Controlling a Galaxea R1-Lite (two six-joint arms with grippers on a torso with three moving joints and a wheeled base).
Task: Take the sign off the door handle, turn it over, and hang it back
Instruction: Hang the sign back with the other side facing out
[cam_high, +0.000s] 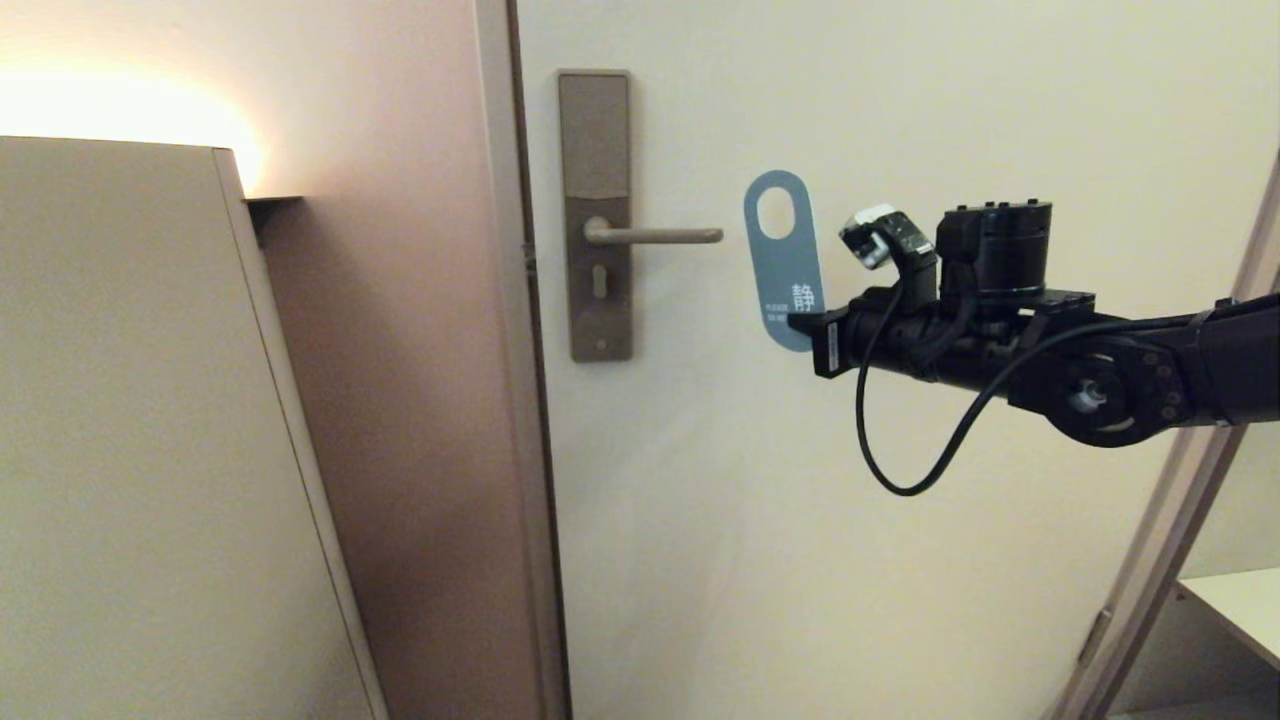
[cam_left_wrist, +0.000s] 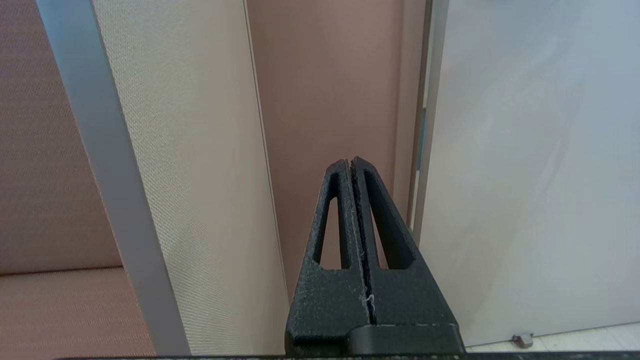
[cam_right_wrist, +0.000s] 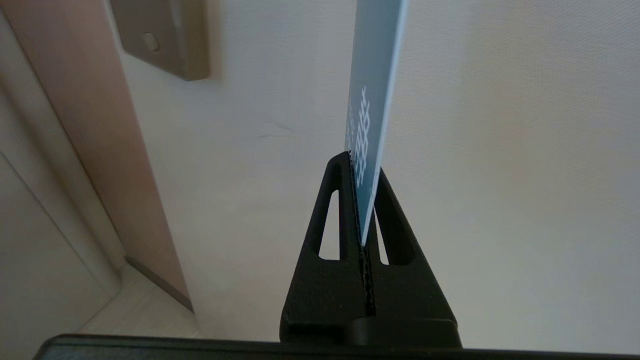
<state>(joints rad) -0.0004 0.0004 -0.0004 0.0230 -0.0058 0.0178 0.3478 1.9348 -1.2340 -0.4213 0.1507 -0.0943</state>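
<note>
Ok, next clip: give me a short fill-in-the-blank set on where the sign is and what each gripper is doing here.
1. The sign is clamped at its lower end by the ____ gripper.
2. The face of the sign toward the head camera is ____ with white lettering.
3. The door handle has ____ hanging on it.
4. The left gripper is shut and holds ____.

Missing words: right; blue; nothing; nothing

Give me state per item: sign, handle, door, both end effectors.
sign: off the handle, held upright by its lower end, blue face toward the head camera, hole on top
door handle: horizontal, bare
door: closed
right end effector: shut on the sign, right of the handle's tip
left end effector: shut, holds nothing, parked
</note>
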